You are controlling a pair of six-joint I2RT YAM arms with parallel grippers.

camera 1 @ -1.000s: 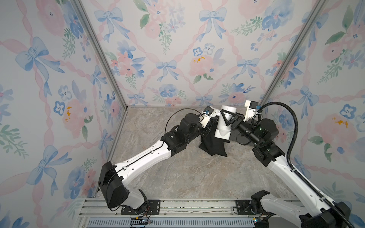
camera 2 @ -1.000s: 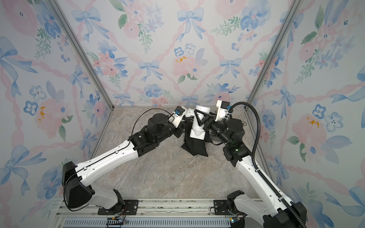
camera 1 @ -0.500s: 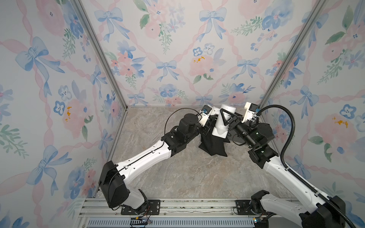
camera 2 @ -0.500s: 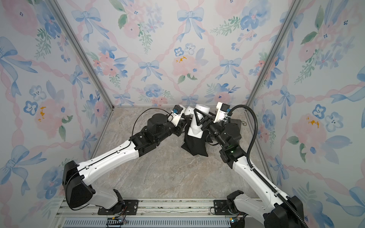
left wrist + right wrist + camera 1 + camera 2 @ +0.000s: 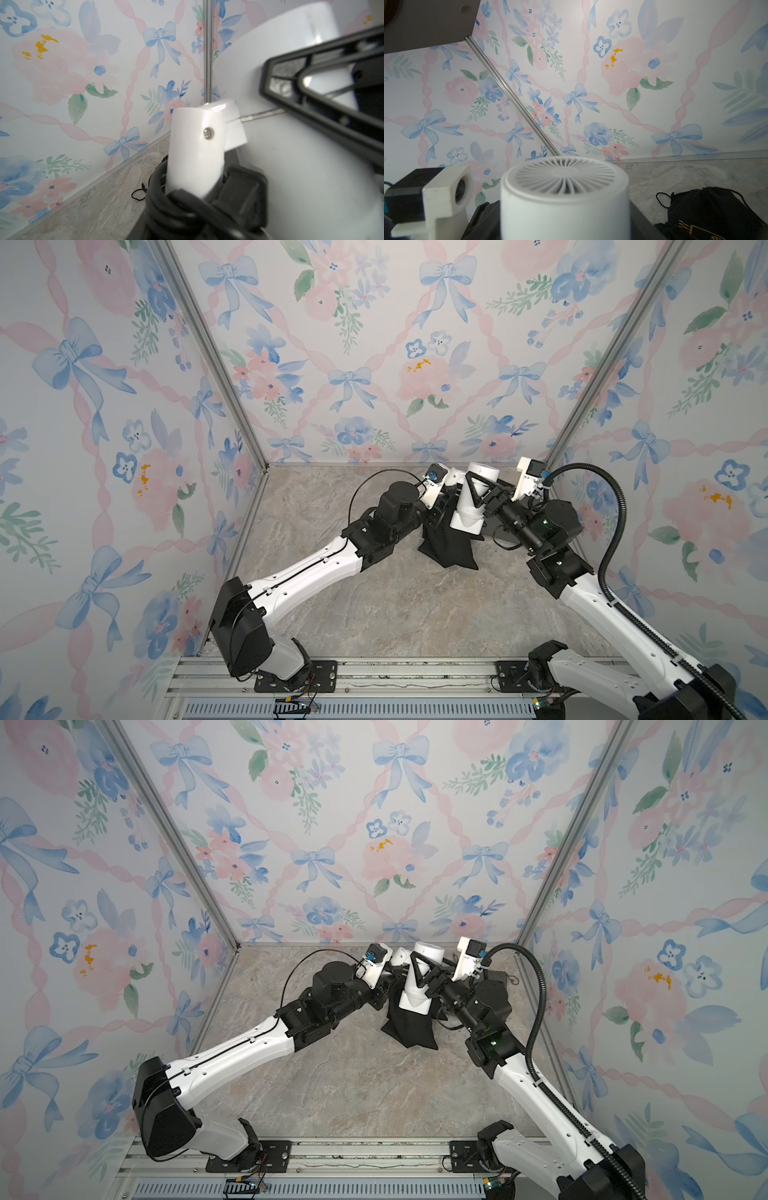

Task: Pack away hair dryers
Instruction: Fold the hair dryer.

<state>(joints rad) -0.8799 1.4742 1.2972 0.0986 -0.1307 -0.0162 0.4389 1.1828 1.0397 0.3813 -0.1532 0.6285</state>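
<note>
Still | R tool pinching white dryer above black pouch | L tool: can't tell | nothing moved

A white plastic hair dryer with a short cylindrical barrel is held nearly upright, slightly tilted, over the back of the desk, as both top views show. Its upper end carries a round white grille of fine radial slats. Its lower end hangs well above a black cloth pouch. The right pincer clasps the barrel's middle. A white folding handle, fixed with one screw, juts beside the barrel, and a dark cord loops round its base.
</note>
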